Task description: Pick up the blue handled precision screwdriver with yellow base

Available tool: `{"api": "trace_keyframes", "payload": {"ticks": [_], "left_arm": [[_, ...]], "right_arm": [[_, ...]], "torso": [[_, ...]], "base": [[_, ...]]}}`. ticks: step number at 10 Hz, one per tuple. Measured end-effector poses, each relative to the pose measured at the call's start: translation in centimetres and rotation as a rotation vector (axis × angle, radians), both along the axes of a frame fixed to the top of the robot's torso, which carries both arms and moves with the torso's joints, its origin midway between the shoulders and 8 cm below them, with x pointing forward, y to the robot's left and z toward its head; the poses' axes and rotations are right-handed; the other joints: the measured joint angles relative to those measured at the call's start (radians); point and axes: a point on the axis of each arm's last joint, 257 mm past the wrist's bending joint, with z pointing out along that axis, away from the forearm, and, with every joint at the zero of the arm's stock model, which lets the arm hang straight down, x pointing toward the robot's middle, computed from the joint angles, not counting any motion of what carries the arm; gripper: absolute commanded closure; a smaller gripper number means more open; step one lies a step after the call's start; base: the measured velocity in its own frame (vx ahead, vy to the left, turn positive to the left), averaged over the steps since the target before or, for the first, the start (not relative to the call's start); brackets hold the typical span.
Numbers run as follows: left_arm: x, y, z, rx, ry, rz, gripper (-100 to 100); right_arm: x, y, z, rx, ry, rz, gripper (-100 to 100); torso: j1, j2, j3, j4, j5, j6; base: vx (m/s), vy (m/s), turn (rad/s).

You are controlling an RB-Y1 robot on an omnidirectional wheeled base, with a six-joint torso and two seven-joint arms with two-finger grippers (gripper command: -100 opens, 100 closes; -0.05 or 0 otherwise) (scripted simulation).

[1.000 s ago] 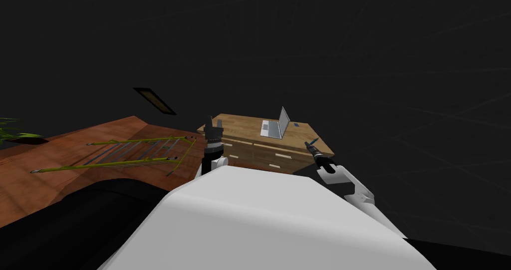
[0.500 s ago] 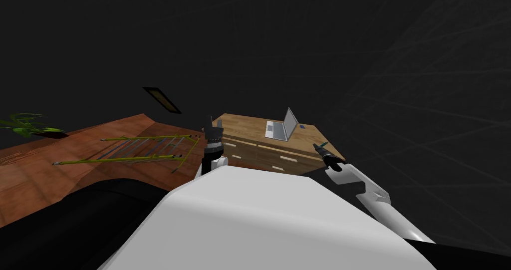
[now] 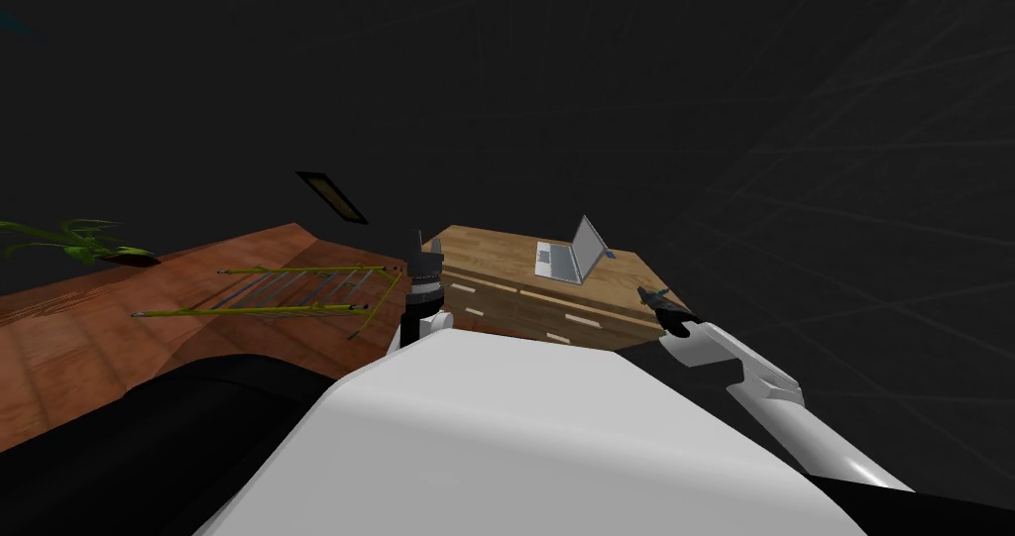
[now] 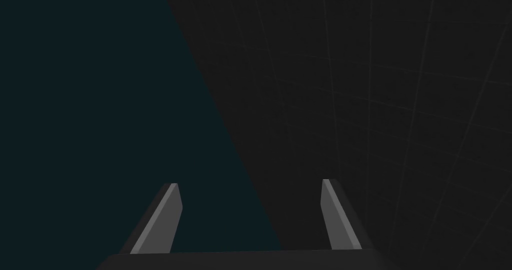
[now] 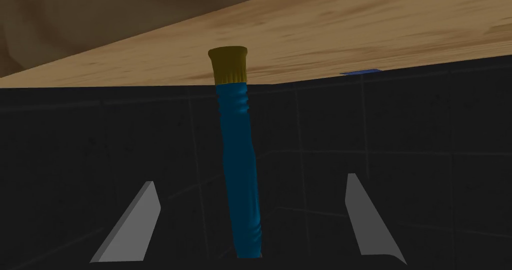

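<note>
Right end effector (image 3: 646, 293), fingers wide around the screwdriver (image 5: 240, 182), has swung rightward.

All three views are dim. In the head view the walls are a near-black grey with faint pale lines that bend and splay toward the corners under the wide lens. The wooden table (image 3: 486, 253) and the reddish-brown wood surface (image 3: 99, 312) catch a soft, even light, and the robot's own white body is brightest. In the right wrist view the blue screwdriver (image 5: 240, 172) is flatly lit and crisp-edged against the warmer table top.
</note>
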Motion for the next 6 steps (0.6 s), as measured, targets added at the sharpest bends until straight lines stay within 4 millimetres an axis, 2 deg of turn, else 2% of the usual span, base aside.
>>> {"api": "trace_keyframes", "payload": {"ticks": [1,2,6], "left_arm": [[0.0,0.0,0.0,0.0,0.0,0.0,0],[0.0,0.0,0.0,0.0,0.0,0.0,0],[0.0,0.0,0.0,0.0,0.0,0.0,0]], "right_arm": [[0.0,-0.1,0.1,-0.003,0.002,-0.003,0],[0.0,-0.1,0.1,-0.003,0.002,-0.003,-100],[-0.5,-3.3,-0.1,-0.007,0.001,-0.081,-100]], "torso": [[-0.002,0.001,0.0,0.0,-0.001,0.0],[-0.003,0.001,0.001,0.0,-0.001,0.0],[-0.006,0.009,0.005,0.002,-0.002,0.0]], "base": [[0.0,0.0,0.0],[-0.041,-0.008,0.168],[-0.113,-0.03,0.24]]}}
